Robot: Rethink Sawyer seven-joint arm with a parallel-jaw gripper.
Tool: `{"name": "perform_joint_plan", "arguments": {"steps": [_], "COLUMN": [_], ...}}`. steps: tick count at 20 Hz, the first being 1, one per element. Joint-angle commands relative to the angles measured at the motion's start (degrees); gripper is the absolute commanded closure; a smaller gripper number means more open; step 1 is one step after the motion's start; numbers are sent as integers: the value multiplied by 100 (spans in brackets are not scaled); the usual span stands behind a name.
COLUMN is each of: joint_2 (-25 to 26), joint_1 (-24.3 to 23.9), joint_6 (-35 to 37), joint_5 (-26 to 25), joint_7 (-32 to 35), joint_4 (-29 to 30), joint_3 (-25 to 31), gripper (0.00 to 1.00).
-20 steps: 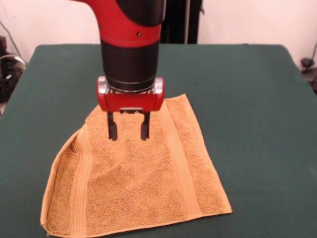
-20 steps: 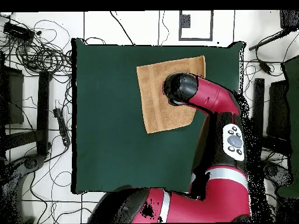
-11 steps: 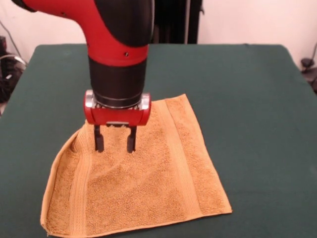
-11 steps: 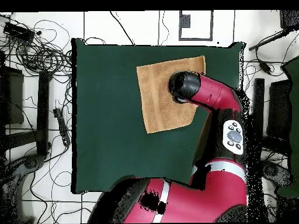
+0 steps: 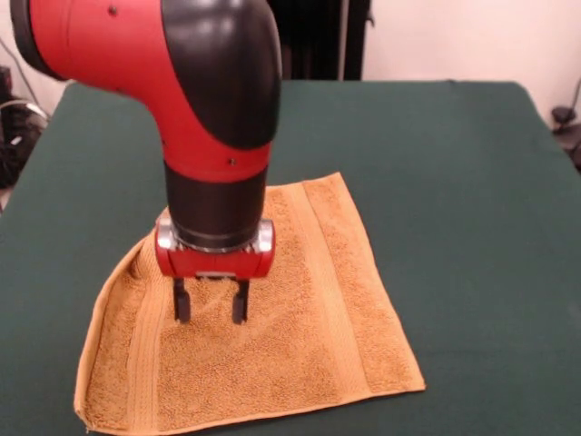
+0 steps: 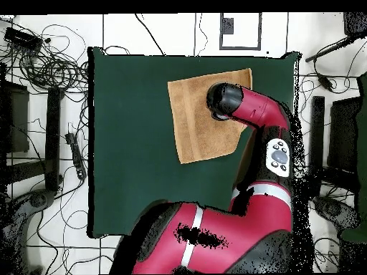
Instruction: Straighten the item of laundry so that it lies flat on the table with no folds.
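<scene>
We find the golden-orange terry towel (image 5: pixel 272 345) spread near the worktop's (image 5: pixel 472 182) front edge in the front view, its looped pile crossed by two ribbed bands, its left side still folded and ridged. The dark green worktop looks felt-like. The claw (image 5: pixel 211 304) hangs over the towel's left half, its two black fingers (image 5: pixel 182 302) parted and empty.

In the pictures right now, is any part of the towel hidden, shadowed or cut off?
Front view: the golden-orange terry towel is evenly lit; its near edge meets the picture's bottom, and open fingers cast faint shadow. Overhead view: the red arm hides the towel's right part.
</scene>
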Motion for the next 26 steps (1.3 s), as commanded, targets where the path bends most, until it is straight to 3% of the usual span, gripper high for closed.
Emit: {"name": "perform_joint_plan", "arguments": {"steps": [1,14,19,26], "joint_2": [584,995,1193,1208], "joint_1": [329,408,551,623], "joint_6": [-28,28,127,105], "joint_5": [310,478,624,754], "joint_7": [1745,1812,2127,2149], "joint_4": [-429,-931,-1216,-1199], "joint_3": [253,71,-123,-227], "gripper": [0,0,0,0]}}
